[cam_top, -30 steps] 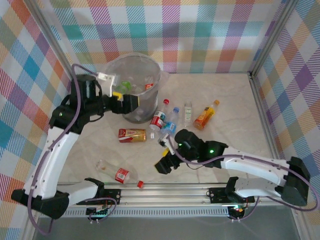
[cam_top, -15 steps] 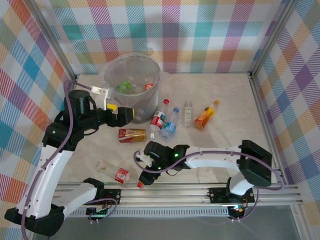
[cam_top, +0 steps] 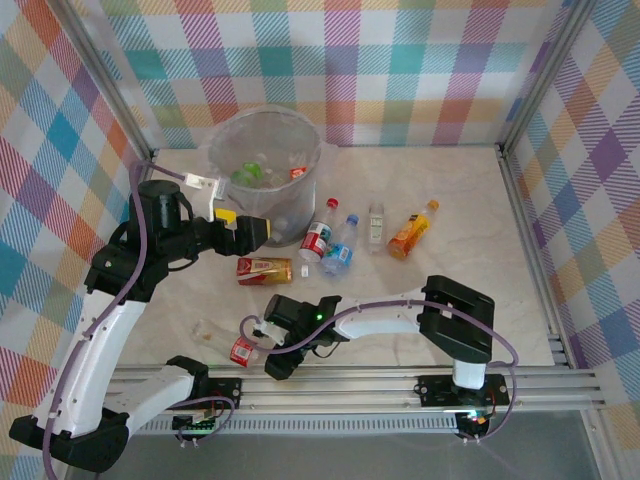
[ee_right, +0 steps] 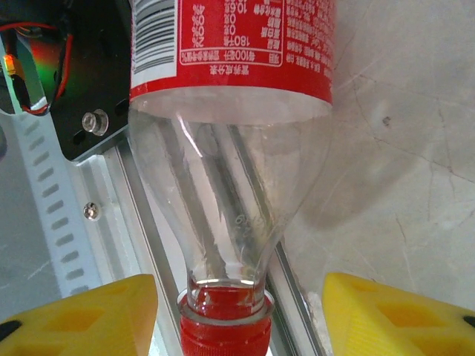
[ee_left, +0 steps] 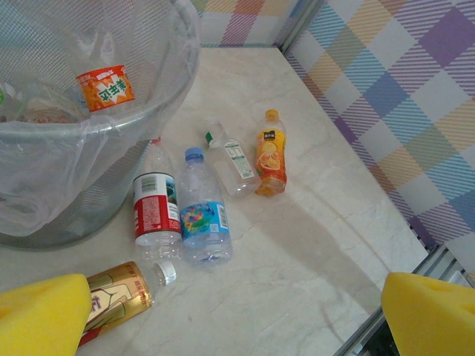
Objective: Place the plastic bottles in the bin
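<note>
A clear plastic bottle [cam_top: 228,344] with a red label and red cap [ee_right: 224,330] lies by the front rail. My right gripper [cam_top: 277,362] [ee_right: 236,315] is open and straddles its neck and cap, with a gap on each side of the yellow fingers [ee_right: 82,315]. My left gripper [cam_top: 256,228] [ee_left: 237,319] is open and empty beside the bin [cam_top: 290,215] [ee_left: 96,148], which holds several bottles. On the table lie a gold-labelled bottle [cam_top: 265,270] [ee_left: 122,289], a red-labelled one [cam_top: 317,238] [ee_left: 156,211], a blue-labelled one [cam_top: 338,255] [ee_left: 202,219], a clear one [cam_top: 376,225] [ee_left: 231,159] and an orange one [cam_top: 410,232] [ee_left: 271,152].
The aluminium rail [cam_top: 400,375] [ee_right: 141,215] runs along the front edge right under the held-over bottle's neck. Checked walls close the table at the back and sides. Bare marble table [cam_top: 450,200] stretches to the right of the bottles.
My right arm swept left along the front edge to the red-capped bottle, and its jaws narrowed around the neck. The left gripper drew back from the bin's rim, then held still.
</note>
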Available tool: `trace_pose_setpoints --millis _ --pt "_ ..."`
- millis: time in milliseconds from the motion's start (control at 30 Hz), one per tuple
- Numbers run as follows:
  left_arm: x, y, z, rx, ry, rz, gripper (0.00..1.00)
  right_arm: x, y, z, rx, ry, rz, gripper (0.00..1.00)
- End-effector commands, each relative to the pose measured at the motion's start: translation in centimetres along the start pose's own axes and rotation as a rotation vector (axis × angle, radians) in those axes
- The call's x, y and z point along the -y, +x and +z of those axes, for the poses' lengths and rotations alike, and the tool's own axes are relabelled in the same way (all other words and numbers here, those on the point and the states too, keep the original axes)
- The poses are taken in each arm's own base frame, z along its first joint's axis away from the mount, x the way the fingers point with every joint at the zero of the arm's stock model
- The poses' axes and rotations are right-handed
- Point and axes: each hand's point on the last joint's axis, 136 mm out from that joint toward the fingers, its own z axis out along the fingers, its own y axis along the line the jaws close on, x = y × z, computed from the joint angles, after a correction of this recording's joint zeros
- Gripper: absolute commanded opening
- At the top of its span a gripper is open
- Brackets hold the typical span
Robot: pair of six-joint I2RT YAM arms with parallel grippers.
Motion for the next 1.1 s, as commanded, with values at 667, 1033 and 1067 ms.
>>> trace_pose_setpoints --millis 667,1033,1067 --pt "0.7 -0.3 0.3 0.004 0.044 -0.001 1.00 -0.6 0.5 1.5 -0.028 -0.025 -0.027 0.30" --pt "2.1 -0.1 1.2 0.016 0.126 -0.036 1.00 3.1 1.2 -2.3 0.083 0.059 0.069 0.27" --pt "2.4 -0.1 1.4 0.017 0.137 -0.040 1.00 3.6 1.7 -2.7 0.086 0.072 0.081 0.27"
